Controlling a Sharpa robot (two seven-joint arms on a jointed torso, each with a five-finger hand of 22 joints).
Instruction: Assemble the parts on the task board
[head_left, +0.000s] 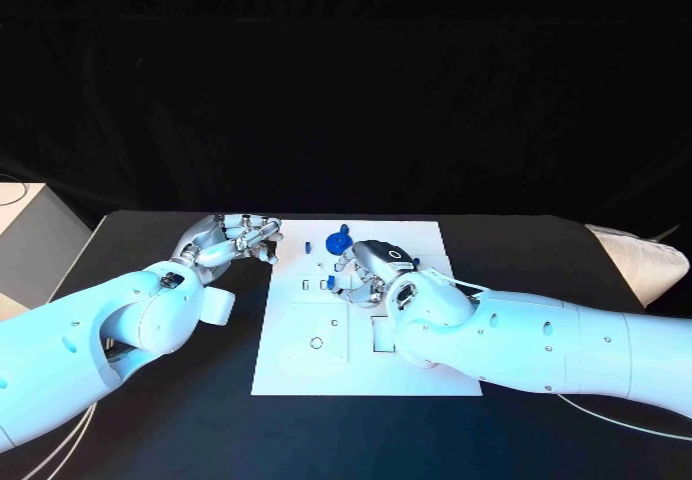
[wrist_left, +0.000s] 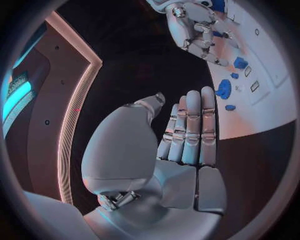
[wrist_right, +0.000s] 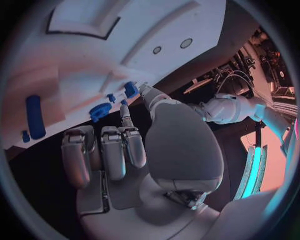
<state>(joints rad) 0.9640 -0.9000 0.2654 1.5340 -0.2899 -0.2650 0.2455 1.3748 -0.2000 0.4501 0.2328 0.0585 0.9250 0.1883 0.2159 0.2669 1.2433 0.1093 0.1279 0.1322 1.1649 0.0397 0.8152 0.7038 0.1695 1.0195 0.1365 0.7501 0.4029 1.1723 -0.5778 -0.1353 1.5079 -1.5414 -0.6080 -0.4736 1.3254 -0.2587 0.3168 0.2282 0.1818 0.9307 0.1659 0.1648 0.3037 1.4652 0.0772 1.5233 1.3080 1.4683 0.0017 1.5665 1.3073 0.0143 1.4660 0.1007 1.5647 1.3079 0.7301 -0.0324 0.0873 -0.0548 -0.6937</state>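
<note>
Down on the black table (head_left: 144, 400) lies the white board (head_left: 310, 370), long side running away from the robot. The right hand (head_left: 378, 268) hangs over the board's middle, near its far half, back of the hand up and fingers curled downward toward the plate. From the head camera its thumb and index fingertips show at the hand's left side, but whether it pinches a part cannot be told; the right wrist camera shows the fingers (wrist_right: 112, 155) lined up side by side with nothing visibly between them.

Just beyond that hand, toward the board's far edge, sits a round blue wheel-like part (head_left: 336, 242). A small blue piece (head_left: 307, 245) lies to its left, and another small blue piece (head_left: 335, 284) sits right beside the right hand's fingers. In the right wrist view a long blue bar (wrist_right: 35, 116) lies on the plate, apart from the other pieces.

The left hand (head_left: 231, 240) hovers off the board, just beside its far left corner, over the bare table. Its fingers (wrist_left: 192, 127) are straight and held together, thumb apart, holding nothing.
</note>
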